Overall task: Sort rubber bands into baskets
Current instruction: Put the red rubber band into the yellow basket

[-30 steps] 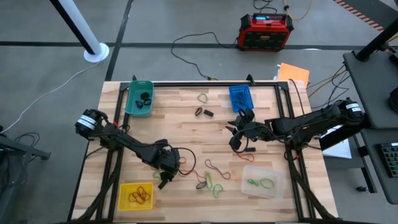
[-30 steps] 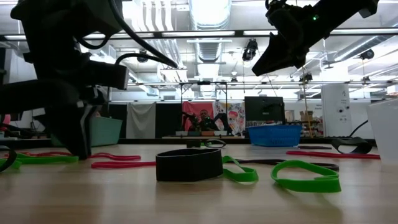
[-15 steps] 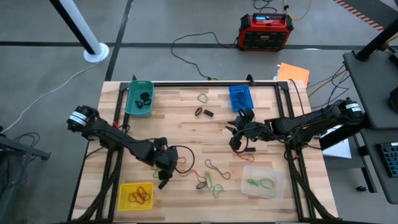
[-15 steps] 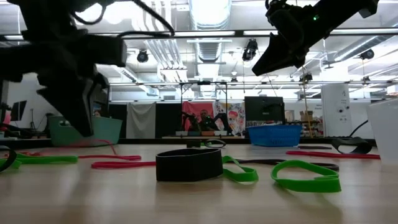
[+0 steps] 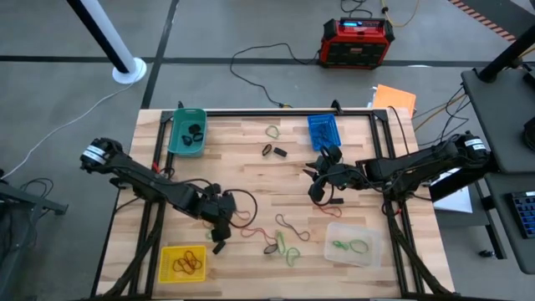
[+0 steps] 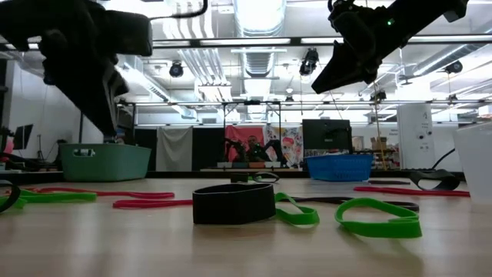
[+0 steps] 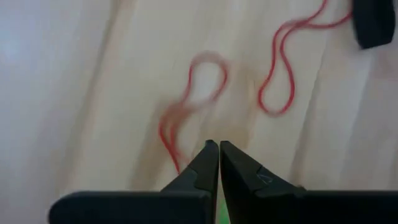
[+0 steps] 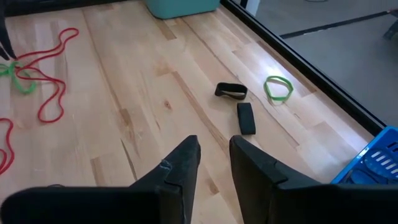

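Shut but empty, the left gripper (image 7: 219, 149) needed to pinch a red band before a slow, high move to the yellow basket (image 5: 170, 252) to avoid snags.

Both arms are showing as dark, jointed links with pale silver-grey collars at the outer joints and thin black cables trailing along them, each ending in a matte black claw, the left claw (image 7: 219, 155) and the right claw (image 8: 214, 155), with two flat, tapering, wedge-shaped fingers.
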Controlling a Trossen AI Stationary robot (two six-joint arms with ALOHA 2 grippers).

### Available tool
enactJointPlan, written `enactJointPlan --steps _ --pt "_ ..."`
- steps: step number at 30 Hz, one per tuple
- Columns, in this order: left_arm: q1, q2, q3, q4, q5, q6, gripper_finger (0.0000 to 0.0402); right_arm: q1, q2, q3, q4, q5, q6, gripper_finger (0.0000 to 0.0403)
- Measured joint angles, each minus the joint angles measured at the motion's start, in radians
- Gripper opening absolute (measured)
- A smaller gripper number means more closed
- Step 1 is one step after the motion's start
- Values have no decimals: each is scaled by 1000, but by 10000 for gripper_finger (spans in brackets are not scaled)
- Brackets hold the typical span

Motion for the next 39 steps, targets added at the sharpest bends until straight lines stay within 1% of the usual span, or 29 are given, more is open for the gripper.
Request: enactJointPlan --steps 3,6,8,12,15,19,25,29,39 --pt "1 17 0 -53 88 -154 13 0 0 0 0 0 0 93" --pt "-9 29 0 -74 118 -231 36 0 0 0 0 0 0 98" --pt "-10 36 0 -55 111 -255 56 0 0 0 0 0 0 100" --pt "-4 55 0 -23 53 -304 102 0 0 0 0 0 0 102" --pt "-1 86 0 -32 48 -326 133 0 0 0 0 0 0 102" --pt "3 140 0 -31 46 -326 158 0 0 0 0 0 -4 100" --pt "14 214 0 -31 42 -326 164 0 0 0 0 0 -3 105" --pt "14 241 3 -32 19 -322 165 0 0 0 2 0 -3 102" --pt "15 225 0 -36 -8 -291 154 0 0 0 7 0 -3 106"
